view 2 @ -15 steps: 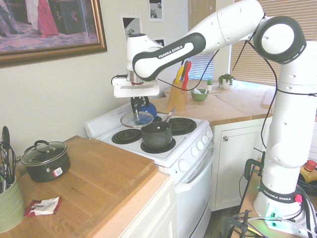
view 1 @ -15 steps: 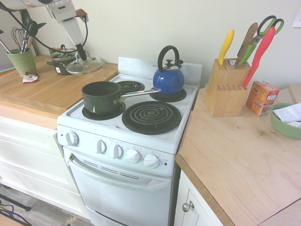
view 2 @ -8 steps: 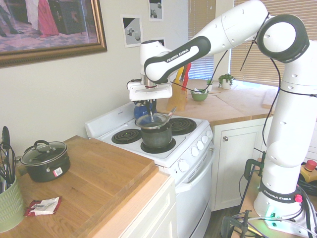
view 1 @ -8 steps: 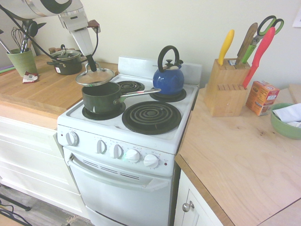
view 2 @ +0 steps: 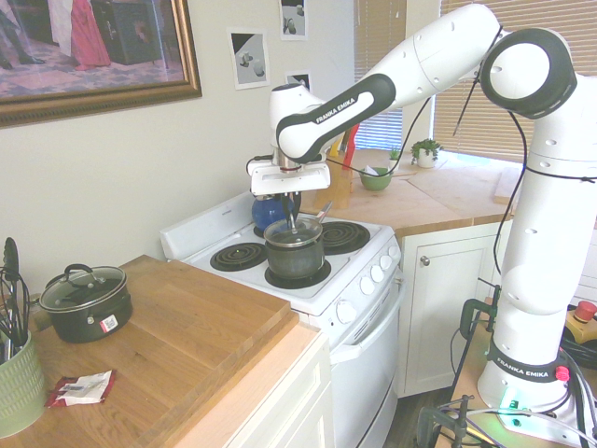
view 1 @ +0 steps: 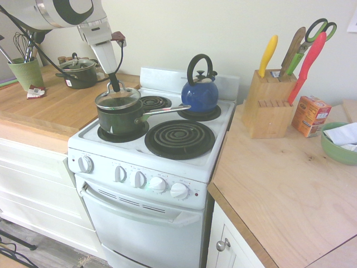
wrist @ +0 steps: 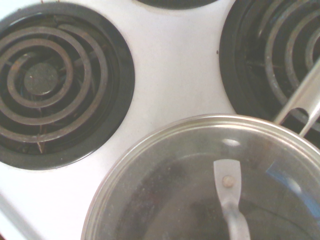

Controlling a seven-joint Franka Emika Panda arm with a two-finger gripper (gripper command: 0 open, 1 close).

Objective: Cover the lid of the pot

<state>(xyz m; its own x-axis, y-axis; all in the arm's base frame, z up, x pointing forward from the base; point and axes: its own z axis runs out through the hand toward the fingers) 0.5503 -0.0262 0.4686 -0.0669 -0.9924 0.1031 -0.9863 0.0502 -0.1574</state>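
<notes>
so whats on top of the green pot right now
The glass lid sits over the pot, slightly tilted, with the gripper shut on its knob. Whether the rim is fully seated cannot be told. Through the glass, only dark interior shows.

A white stove (view 1: 146,184) with four dark coil burners stands between two wooden worktops. A blue kettle (view 1: 199,92) with a black loop handle sits on the rear burner nearest the knife block (view 1: 266,103), which holds yellow, red and wooden handles plus green scissors. Beside the block lie an orange box (view 1: 310,115) and a green bowl (view 1: 338,144) with a white cloth in it. On the other worktop (view 2: 168,345) sit a small dark two-handled pot with its own lid (view 2: 86,301), a green utensil cup (view 1: 25,71) and a small packet (view 2: 82,386)
</notes>
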